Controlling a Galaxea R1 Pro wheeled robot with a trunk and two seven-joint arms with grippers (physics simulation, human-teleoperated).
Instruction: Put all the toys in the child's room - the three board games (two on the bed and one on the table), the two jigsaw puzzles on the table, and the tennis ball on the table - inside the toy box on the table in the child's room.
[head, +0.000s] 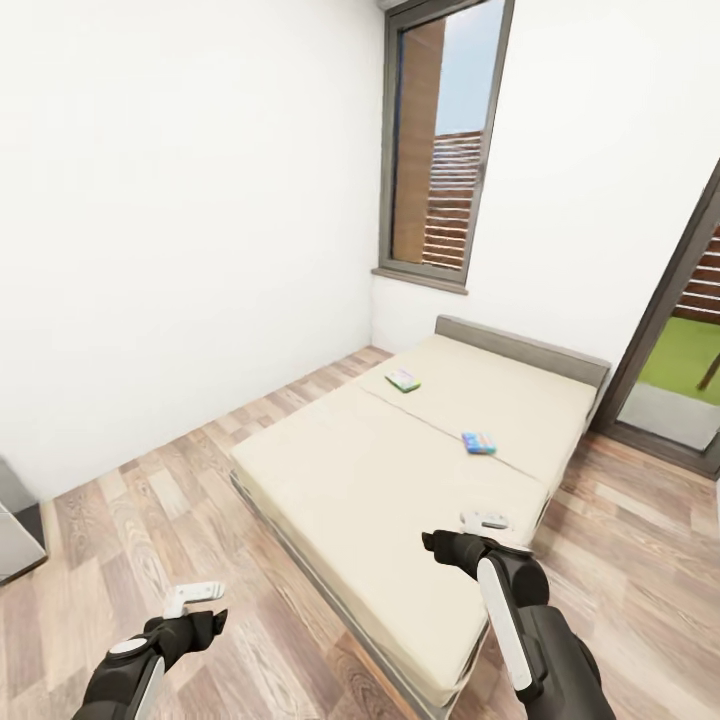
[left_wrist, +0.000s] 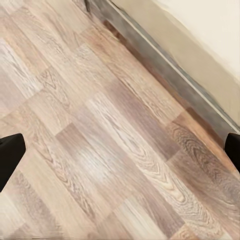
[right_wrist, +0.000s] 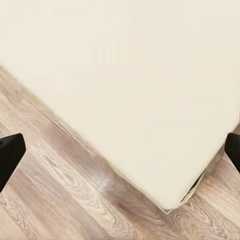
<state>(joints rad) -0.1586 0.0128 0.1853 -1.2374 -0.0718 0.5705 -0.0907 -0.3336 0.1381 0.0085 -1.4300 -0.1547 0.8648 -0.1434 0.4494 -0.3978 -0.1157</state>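
Observation:
Two board games lie flat on the cream bed (head: 380, 470): a green-edged one (head: 403, 380) near the far left side and a blue one (head: 479, 443) toward the right. My left gripper (head: 197, 594) hangs open over the wooden floor, short of the bed's near corner. Above the bed's near right edge my right gripper (head: 486, 521) is open and holds nothing; the blue game lies well beyond it. In the wrist views the dark fingertips (left_wrist: 10, 155) (right_wrist: 10, 152) sit wide apart at the picture edges. The table and toy box are out of view.
A tall window (head: 440, 150) stands behind the bed. A glass door (head: 680, 350) to a lawn is at the right. A grey piece of furniture (head: 15, 520) pokes in at the left edge. Wooden floor (head: 150, 500) runs left of the bed.

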